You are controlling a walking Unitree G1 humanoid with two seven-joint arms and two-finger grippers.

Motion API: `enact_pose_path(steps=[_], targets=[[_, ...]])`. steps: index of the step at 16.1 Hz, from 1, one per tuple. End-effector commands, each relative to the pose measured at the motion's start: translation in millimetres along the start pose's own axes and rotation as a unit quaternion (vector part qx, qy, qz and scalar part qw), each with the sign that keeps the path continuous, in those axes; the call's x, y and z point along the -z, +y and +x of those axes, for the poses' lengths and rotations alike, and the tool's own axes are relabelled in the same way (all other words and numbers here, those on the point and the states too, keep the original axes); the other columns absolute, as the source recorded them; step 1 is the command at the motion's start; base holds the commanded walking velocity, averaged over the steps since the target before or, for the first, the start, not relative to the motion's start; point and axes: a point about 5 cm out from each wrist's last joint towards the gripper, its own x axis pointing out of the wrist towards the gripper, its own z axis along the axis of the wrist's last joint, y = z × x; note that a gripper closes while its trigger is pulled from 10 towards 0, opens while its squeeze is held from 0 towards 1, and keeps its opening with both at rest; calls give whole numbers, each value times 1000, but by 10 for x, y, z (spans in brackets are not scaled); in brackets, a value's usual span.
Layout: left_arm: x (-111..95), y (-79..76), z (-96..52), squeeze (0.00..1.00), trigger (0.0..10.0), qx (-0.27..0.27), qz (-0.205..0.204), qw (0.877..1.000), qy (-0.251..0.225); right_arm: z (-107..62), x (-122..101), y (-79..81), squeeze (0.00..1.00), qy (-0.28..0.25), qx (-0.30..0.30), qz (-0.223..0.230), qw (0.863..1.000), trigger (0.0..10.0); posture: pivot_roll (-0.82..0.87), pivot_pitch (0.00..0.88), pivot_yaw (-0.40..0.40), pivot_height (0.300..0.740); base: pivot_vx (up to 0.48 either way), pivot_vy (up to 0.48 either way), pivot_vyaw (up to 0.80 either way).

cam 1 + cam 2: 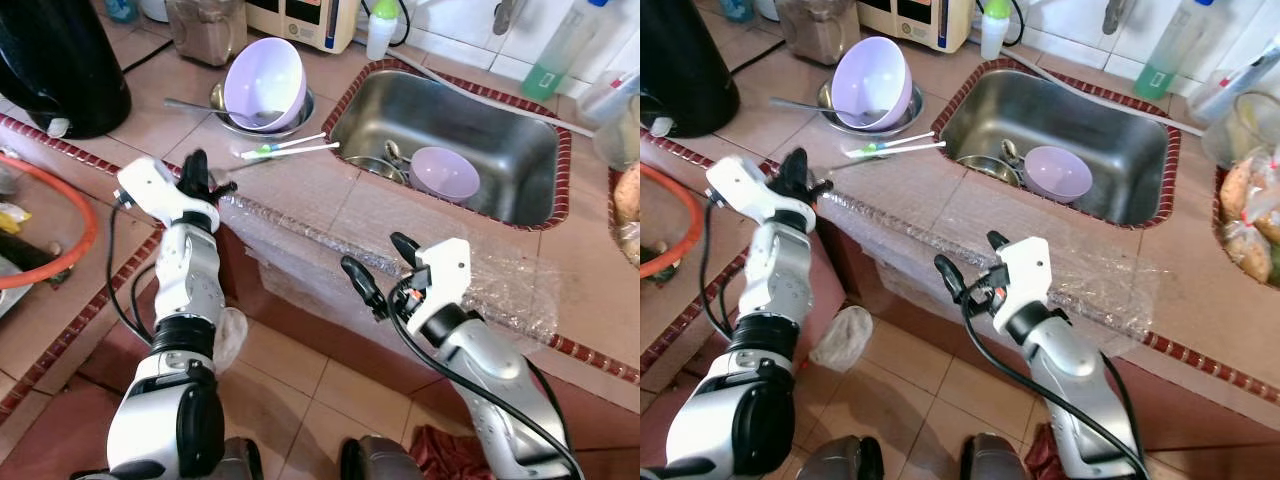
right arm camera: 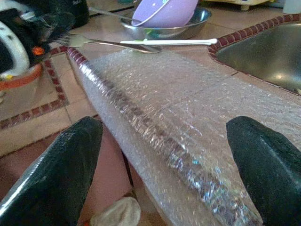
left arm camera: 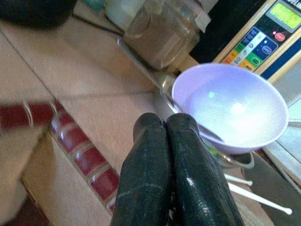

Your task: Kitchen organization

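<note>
Counts on the counter and in the sink

Two lilac bowls: one tilted in a steel dish, one in the sink. Two white sticks. One fork. One sheet of bubble wrap. One black kettle. Two grippers.

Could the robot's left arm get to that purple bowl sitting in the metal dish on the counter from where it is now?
Probably yes. The left gripper, fingers shut, sits at the counter edge, and the purple bowl lies just beyond over bare tile. A fork and white sticks lie nearby.
</note>
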Motion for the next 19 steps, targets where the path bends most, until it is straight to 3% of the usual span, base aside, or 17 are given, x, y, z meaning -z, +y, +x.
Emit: enact_pose_path(steps=[1, 6, 11, 13, 16, 19], targets=[[-22, -43, -22, 0, 0, 17, 26, 1000, 7, 33, 17, 0, 0, -3, 4, -4, 1000, 10000, -136, 96, 5, 740, 0, 0, 0], [-100, -152, -100, 0, 0, 44, 75, 996, 10, 199, 32, 22, 0, -24, 6, 1, 1000, 10000, -79, 66, 30, 740, 0, 0, 0], [-47, -222, -329, 0, 0, 98, 126, 986, 40, 301, 40, 9, 0, -40, 12, 0, 999, 10000, -50, 20, 46, 740, 0, 0, 0], [-55, -280, -419, 0, 0, 124, 139, 982, 32, 336, 29, -7, 0, -48, 21, -4, 999, 10000, -42, 11, 46, 740, 0, 0, 0], [-152, -439, -469, 0, 0, 159, 151, 976, 8, 357, -16, -147, 0, -66, 80, -27, 994, 10000, -32, 3, 44, 740, 0, 0, 0], [-222, -539, -494, 0, 0, 180, 159, 971, -6, 361, -34, -264, 0, -75, 114, -29, 990, 10000, -34, 0, 49, 740, 80, 0, -746]])
